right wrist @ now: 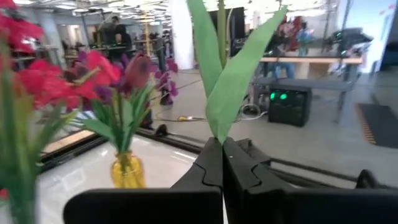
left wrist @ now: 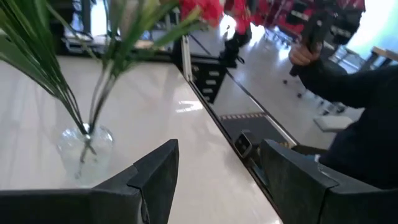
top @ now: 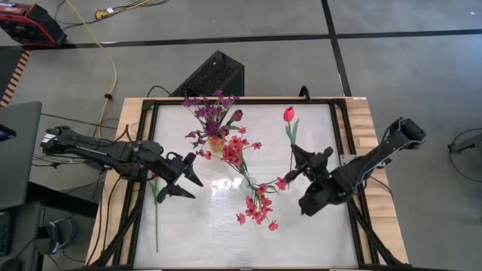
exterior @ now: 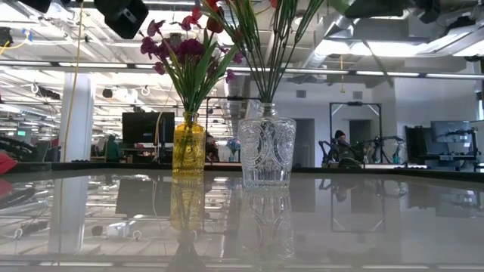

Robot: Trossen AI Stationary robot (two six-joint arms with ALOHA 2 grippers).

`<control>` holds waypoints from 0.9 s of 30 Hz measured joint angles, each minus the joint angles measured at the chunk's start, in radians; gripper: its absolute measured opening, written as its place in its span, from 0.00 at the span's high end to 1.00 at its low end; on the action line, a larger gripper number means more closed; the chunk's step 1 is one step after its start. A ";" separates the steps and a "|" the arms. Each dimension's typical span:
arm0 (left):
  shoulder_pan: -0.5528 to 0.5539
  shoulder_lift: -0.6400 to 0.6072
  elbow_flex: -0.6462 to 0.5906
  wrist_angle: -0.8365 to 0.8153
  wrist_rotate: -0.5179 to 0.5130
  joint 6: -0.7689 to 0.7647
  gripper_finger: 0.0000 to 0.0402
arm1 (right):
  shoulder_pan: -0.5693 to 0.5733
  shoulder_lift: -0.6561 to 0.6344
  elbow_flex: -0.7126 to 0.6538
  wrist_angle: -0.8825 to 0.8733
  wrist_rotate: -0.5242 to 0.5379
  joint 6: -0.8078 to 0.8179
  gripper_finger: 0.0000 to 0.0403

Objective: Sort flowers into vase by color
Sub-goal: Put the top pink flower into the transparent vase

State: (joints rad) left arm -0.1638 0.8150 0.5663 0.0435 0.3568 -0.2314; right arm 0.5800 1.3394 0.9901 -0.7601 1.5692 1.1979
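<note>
- Overall bright, even; ceiling strip lights seen in low view behind the ribbed clear glass vase [exterior: 266,153].
- Glossy white tabletop [top: 226,226]: glare patch near centre, mirror reflections of amber yellow glass vase [exterior: 187,145] in low view.
- Left wrist view: motion-soft, window blowout at far edge.
- Right wrist view: near red-pink blossom sprigs [right wrist: 37,81] out of focus.

No readable text, labels, brands, numbers or signs anywhere in the four views. Screens and gear in the room behind the table are too small or blurred to make out any writing.
</note>
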 joint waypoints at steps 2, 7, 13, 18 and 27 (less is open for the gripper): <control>0.000 0.000 0.000 0.019 -0.021 -0.001 0.47 | -0.001 0.003 0.000 -0.012 -0.002 -0.053 0.96; 0.004 0.000 0.000 0.049 -0.062 -0.002 0.47 | -0.043 -0.097 0.038 -0.070 -0.147 -0.220 0.96; 0.017 0.000 0.000 0.055 -0.099 -0.002 0.47 | -0.189 -0.280 0.026 -0.068 -0.621 -0.501 0.96; 0.021 0.000 0.000 0.068 -0.119 0.012 0.47 | -0.303 -0.442 -0.098 0.135 -0.793 -0.712 0.96; 0.023 0.000 0.000 0.097 -0.137 0.028 0.47 | -0.671 -0.686 -0.479 0.887 -1.444 -0.972 0.96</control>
State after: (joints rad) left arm -0.1406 0.8150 0.5667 0.1410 0.2200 -0.2032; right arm -0.0912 0.6539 0.5109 0.1270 0.1249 0.2260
